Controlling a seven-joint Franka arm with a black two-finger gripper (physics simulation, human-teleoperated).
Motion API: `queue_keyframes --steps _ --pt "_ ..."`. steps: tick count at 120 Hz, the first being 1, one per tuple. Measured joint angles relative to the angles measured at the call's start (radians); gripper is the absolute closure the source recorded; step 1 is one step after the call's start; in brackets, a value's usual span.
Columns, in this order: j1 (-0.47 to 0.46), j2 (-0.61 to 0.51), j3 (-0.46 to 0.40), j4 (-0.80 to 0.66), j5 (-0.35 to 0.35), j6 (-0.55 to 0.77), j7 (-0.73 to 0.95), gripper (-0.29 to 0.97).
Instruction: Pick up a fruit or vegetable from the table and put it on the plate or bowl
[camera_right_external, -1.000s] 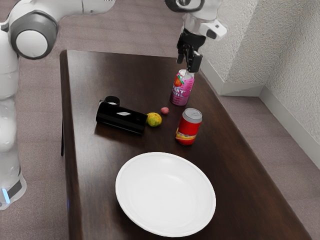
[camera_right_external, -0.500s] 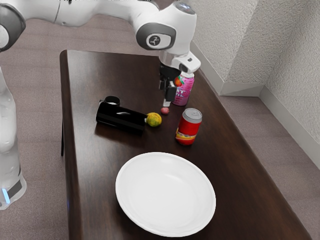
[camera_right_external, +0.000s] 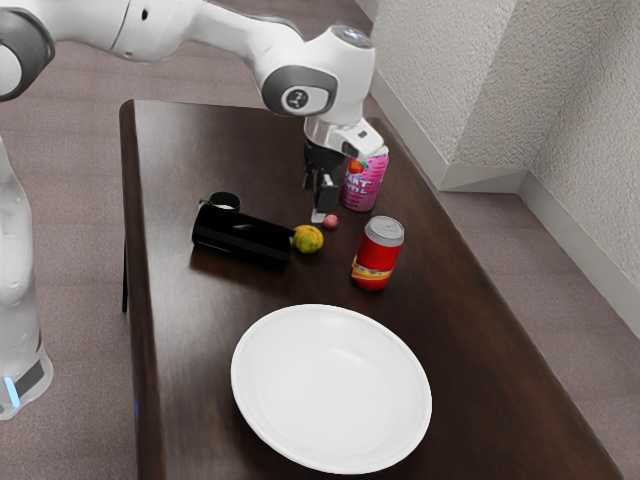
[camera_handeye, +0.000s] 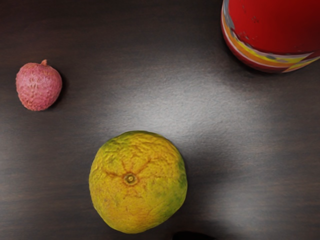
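Observation:
A yellow-green citrus fruit lies on the dark table beside a small pink lychee. My gripper hangs low just above and behind these two fruits, its fingers open and holding nothing. In the wrist view the citrus sits right under my hand, with the lychee a short way off. A large white plate rests near the table's front, well apart from the fruits.
A black bottle lies on its side, touching the citrus on the exterior view's left. A red can stands to the right of the fruits. A pink drink can stands close behind my gripper.
My arm has swung from above the pink can toward the exterior view's left and come down, so the gripper now hangs over the fruits. Nothing on the table has moved.

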Motion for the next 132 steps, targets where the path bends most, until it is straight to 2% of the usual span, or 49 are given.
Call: queue_keyframes --steps 42,132 --pt "0.013 0.034 0.027 -0.038 -0.001 0.065 0.011 0.0" --pt "0.021 0.01 0.043 -0.102 -0.001 0.116 0.02 0.0"
